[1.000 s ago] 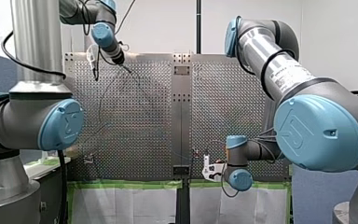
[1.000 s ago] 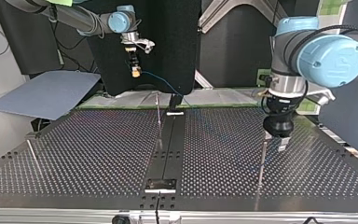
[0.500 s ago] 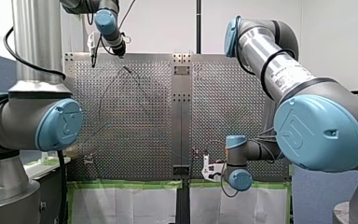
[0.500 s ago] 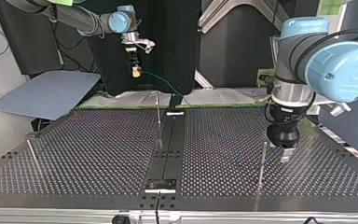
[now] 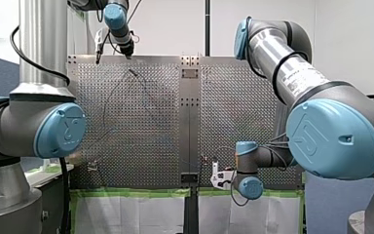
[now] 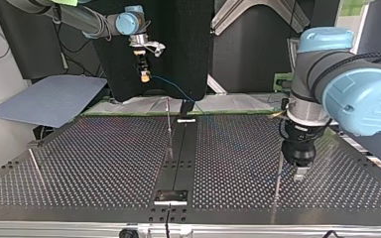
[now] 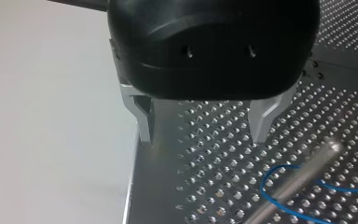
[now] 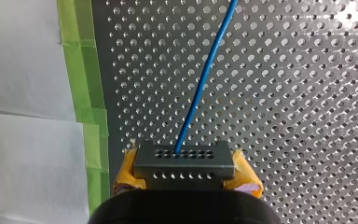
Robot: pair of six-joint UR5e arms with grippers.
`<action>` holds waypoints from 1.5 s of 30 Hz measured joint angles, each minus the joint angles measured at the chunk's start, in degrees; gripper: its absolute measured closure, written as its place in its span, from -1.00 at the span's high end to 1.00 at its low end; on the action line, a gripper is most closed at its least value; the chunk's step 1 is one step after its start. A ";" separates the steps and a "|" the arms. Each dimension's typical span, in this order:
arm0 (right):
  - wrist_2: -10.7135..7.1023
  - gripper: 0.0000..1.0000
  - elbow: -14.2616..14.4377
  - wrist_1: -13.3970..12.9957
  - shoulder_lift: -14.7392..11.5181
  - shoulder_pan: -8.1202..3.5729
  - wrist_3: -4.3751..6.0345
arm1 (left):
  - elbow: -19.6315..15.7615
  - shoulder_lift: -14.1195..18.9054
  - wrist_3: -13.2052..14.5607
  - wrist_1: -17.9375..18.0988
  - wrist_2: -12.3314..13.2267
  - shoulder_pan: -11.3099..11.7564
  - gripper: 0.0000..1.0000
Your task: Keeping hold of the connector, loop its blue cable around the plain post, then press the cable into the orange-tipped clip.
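Trailing thin blue cable (image 8: 205, 79), the dark hole-dotted connector (image 8: 184, 163) sits pinched in my right tool (image 8: 187, 173); left tool (image 7: 203, 137) gapes.

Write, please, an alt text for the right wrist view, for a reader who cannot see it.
My right gripper, with yellow pads, is shut on a dark grey rectangular connector with rows of small holes. A thin blue cable runs from it, ahead of the gripper, over the perforated metal table; green tape and white paper border the table.
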 joint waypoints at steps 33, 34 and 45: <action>-0.17 -1.00 -0.34 0.32 0.00 0.06 -0.07 | 4.22 -0.27 0.23 -10.00 -5.78 -4.11 1.00; -0.17 -1.00 -0.34 0.31 0.00 0.06 -0.07 | 4.22 -0.42 0.26 -9.93 -6.06 -4.12 1.00; -0.18 -1.00 -0.35 0.34 0.00 0.07 -0.08 | 4.18 -1.32 0.36 -9.62 -6.84 -4.24 1.00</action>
